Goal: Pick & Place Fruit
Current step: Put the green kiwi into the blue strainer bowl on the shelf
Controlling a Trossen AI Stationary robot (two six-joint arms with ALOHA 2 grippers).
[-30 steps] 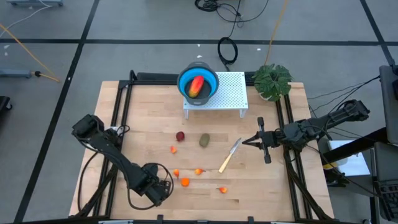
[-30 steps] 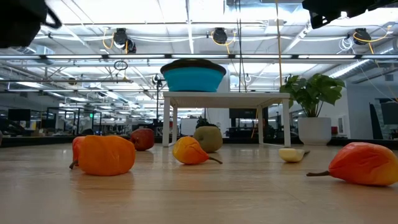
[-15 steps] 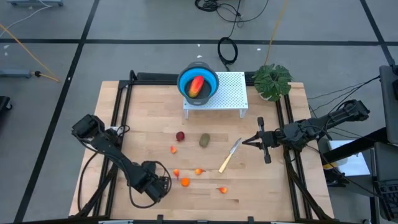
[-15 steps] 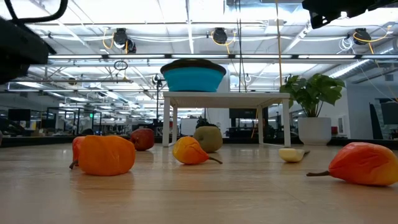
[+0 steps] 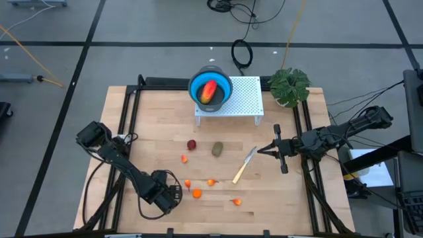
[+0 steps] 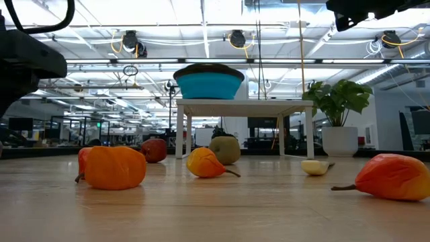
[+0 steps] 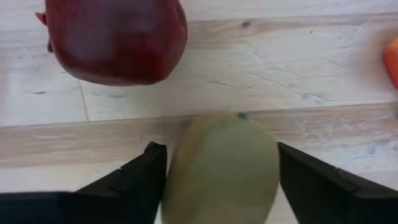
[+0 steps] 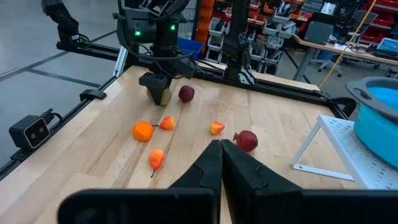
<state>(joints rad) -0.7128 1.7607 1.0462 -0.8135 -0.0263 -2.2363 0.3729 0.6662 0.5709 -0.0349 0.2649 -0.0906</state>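
Observation:
My left gripper [image 5: 166, 196] points down near the table's front left, its fingers around a brown-green oval fruit [image 7: 221, 168] that lies on the wood. A dark red round fruit [image 7: 118, 37] sits just beyond it. My arm hides both from above. A second dark red fruit [image 5: 192, 144], a second brown-green one [image 5: 217, 149] and several tiny orange ones [image 5: 196, 194] lie mid-table. The oblong red-yellow fruit [image 5: 209, 90] rests in the blue bowl [image 5: 225, 80]. My right gripper [image 5: 260, 151] hovers shut at the right. My left gripper pinches the brown-green fruit by its two opposite sides [image 7: 171, 171] between its two fingers [image 7: 140, 180]. The fingers come from above, pointing down. The fruit fills the gap from finger to finger and rests on the table [image 8: 163, 96].
The blue bowl stands on a white perforated rack [image 5: 241, 99] at the table's far middle. A leafy plant [image 5: 289, 86] is at the far right corner. A yellow-handled knife [image 5: 243, 165] lies right of centre. Black frame rails [image 5: 125, 125] run along the table's left and right sides.
My left gripper has sunk toward the table at the front left; in the low view its dark body has dropped lower at the picture's upper left. The fruit on the table has kept its place.

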